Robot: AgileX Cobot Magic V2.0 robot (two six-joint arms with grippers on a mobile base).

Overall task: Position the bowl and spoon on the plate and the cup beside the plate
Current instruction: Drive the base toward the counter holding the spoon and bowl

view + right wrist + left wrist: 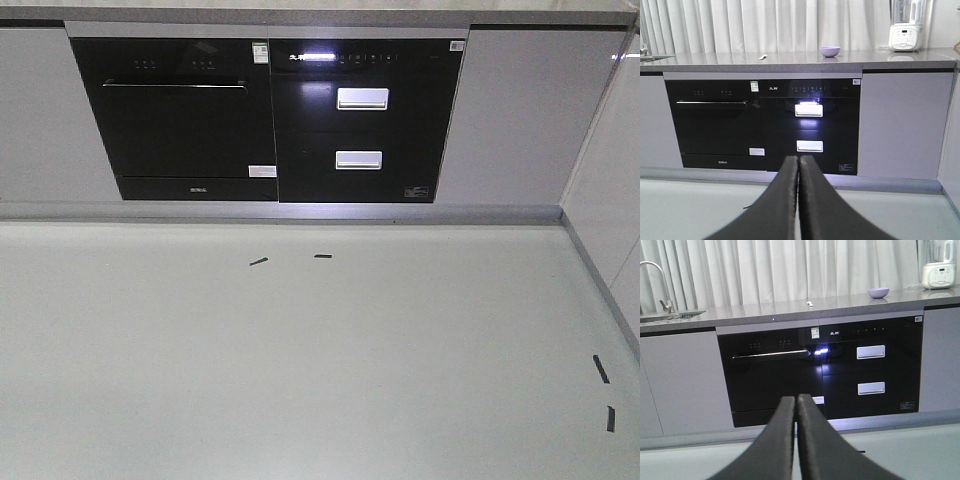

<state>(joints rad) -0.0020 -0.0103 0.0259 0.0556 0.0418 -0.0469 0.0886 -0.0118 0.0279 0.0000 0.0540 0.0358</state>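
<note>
Nearest thing in each wrist view is the tool itself. The left gripper (pixel 796 399) has its two dark fingers pressed flat together with nothing between them, and the right gripper (pixel 799 158) is the same, clamped and empty. Both hang low over the pale floor (pixel 300 380), which has a few black tape marks (pixel 259 262) on it.

Past that is a run of cabinets with a black oven (pixel 715 122) built in, and above it the grey countertop (pixel 865 60). That's where the goods are. The spoon (pixel 762 57) lies about midway along the counter, back from its front edge. The bowl (pixel 830 51) sits upright well to the right of it, between the spoon and the white blender (pixel 905 30) near the right end. A curtain (pixel 790 270) hangs behind everything. No plate or cup in any view.

Handling guess: the bowl looks like glossy plastic, so light, stiff and a bit slippery. I'd pinch the rim wall, one finger inside and one outside. The spoon is tiny and flat, so take the handle across its width and expect it to skid.
</note>
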